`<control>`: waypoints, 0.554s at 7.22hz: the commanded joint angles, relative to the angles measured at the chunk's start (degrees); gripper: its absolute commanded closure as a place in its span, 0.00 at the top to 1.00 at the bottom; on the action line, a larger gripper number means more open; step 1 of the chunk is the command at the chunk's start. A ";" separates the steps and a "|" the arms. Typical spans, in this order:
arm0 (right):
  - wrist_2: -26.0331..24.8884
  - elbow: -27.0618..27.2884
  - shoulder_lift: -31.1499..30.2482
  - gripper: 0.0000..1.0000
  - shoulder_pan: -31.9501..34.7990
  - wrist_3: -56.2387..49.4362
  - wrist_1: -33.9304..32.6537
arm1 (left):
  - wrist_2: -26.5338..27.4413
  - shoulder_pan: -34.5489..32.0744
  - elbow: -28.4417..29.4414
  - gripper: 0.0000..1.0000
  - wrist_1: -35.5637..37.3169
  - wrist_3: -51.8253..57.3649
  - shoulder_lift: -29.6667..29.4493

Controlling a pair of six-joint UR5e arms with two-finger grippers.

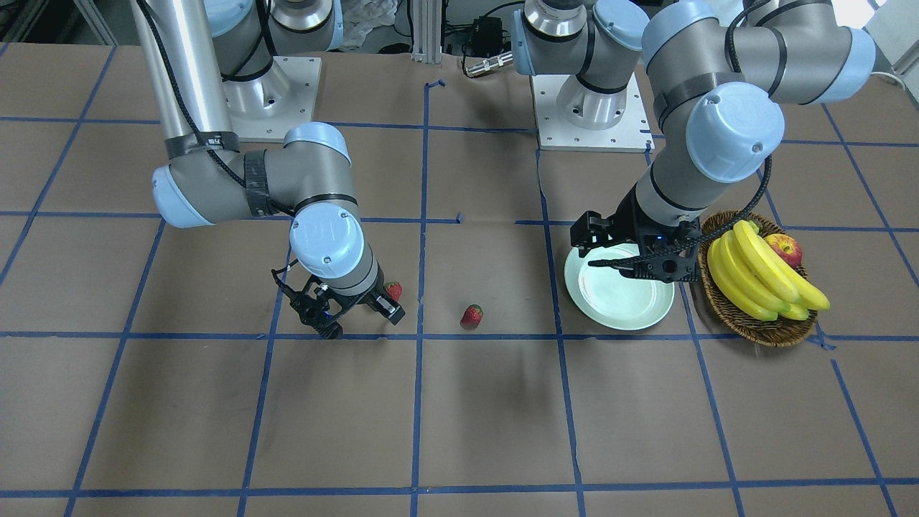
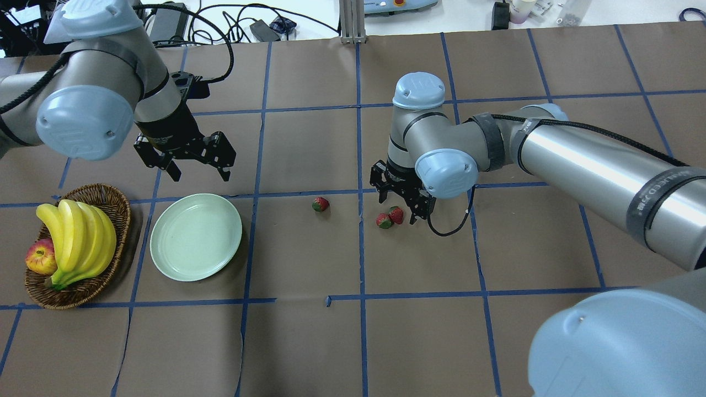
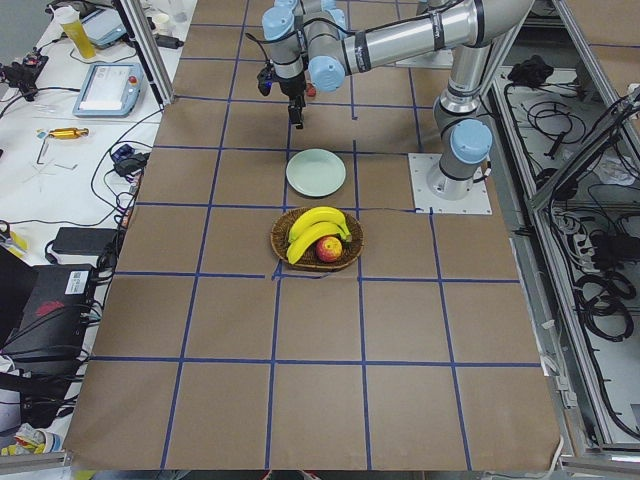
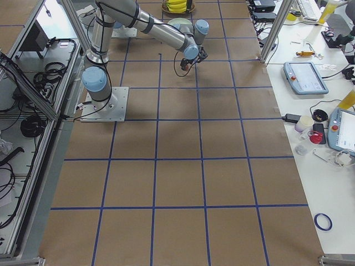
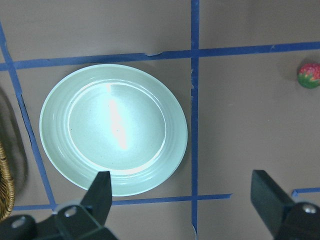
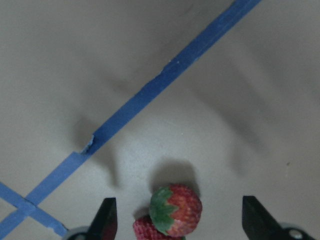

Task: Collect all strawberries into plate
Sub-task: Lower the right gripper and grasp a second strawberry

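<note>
The pale green plate [image 2: 196, 236] lies empty on the table's left side and also shows in the left wrist view [image 5: 114, 129]. My left gripper [image 2: 199, 172] is open and empty, hovering over the plate's far rim. One strawberry [image 2: 320, 204] lies alone near the table's middle, also in the front view [image 1: 472, 316]. Two more strawberries [image 2: 396, 214] [image 2: 384, 221] lie touching each other. My right gripper [image 2: 398, 205] is open and low over this pair. In the right wrist view the upper berry [image 6: 176, 210] sits between the fingers [image 6: 106, 220], with the other berry [image 6: 149, 230] beside it.
A brown wicker basket [image 2: 105, 188] holding bananas [image 2: 77, 237] and an apple [image 2: 39, 258] stands just left of the plate. Blue tape lines grid the brown table. The arm bases stand at the robot's side of the table.
</note>
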 commanded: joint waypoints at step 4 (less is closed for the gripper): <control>0.00 0.10 0.17 0.82 -0.91 0.11 -0.13 | 0.00 -0.25 -0.07 1.00 -0.03 -0.09 -0.07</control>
